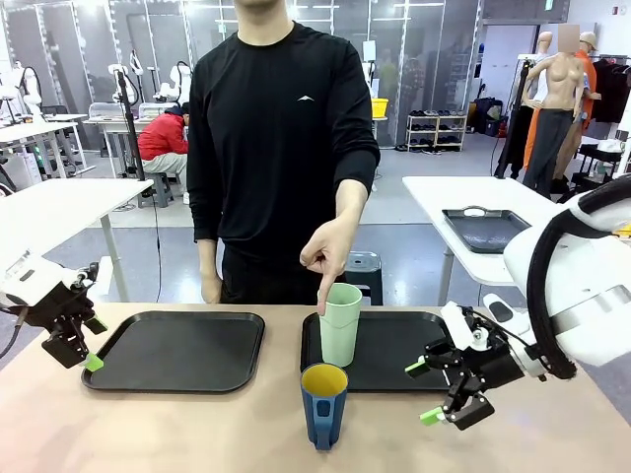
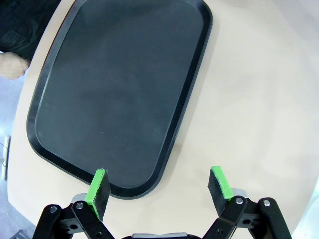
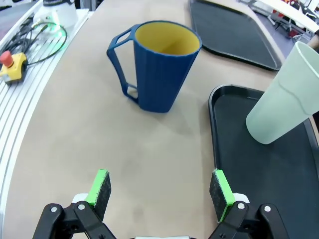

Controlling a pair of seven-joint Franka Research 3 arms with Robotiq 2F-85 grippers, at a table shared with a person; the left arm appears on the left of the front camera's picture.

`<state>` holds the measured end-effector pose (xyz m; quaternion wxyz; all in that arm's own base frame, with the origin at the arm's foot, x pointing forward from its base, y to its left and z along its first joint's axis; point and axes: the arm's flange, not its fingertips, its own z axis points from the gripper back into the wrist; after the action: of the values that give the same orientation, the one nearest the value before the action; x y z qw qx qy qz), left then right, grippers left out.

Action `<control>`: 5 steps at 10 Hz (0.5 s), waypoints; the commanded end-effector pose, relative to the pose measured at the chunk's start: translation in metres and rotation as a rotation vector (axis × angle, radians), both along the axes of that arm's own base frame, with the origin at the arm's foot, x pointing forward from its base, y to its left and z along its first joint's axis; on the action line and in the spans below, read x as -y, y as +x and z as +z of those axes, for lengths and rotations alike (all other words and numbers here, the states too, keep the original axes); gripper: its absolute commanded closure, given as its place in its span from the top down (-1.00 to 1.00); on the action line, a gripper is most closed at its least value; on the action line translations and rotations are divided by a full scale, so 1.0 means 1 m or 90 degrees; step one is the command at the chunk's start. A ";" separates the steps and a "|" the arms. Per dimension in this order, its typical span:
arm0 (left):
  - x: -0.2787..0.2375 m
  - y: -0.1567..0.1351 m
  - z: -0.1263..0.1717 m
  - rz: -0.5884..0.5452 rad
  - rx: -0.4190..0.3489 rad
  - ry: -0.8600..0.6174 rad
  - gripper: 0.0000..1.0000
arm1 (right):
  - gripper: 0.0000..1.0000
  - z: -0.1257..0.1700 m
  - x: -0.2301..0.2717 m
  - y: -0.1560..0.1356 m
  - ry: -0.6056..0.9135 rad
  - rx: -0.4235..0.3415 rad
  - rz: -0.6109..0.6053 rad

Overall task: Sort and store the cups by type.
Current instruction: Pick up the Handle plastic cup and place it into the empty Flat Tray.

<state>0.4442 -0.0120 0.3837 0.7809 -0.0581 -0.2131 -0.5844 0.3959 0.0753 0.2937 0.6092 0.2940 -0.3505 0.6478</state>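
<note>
**While the tumbler stands on a tray, the mug waits on the bare surface**

As things lie, you are early in the sort. The tumbler (image 1: 340,325) stands upright on the right tray (image 1: 394,347), near its left edge, so it may count as placed. A person's hand (image 1: 332,254) points a finger down at its rim. The mug (image 1: 323,404) stands upright on the surface (image 1: 197,434), just in front of that tray and apart from it, with its handle turned towards your side. The left tray (image 1: 177,350) holds nothing, so it is the likely home for the mug.

Your left pincer (image 1: 81,353) hangs wide and holds nothing at the near left corner of the left tray. Your right pincer (image 1: 423,392) is also wide and unloaded, low over the surface at the right tray's near right corner. It faces the mug, with bare surface between them.

The surface is a plain pale tan top, smooth and uncluttered. Behind the person is a large workroom with white tables. One of them, at the right, carries another dark tray (image 1: 483,229). A person in red (image 1: 163,138) sits at the far left.
</note>
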 end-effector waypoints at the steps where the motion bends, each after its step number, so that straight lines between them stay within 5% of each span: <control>1: 0.000 0.001 -0.003 0.007 0.008 -0.004 1.00 | 1.00 -0.010 -0.005 0.002 0.025 0.021 0.007; 5: 0.000 0.001 -0.003 0.007 0.008 -0.004 1.00 | 1.00 -0.003 -0.006 0.000 0.023 0.003 0.004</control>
<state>0.4442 -0.0121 0.3837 0.7808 -0.0582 -0.2131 -0.5844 0.3958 0.0822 0.2914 0.5973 0.3082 -0.3643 0.6447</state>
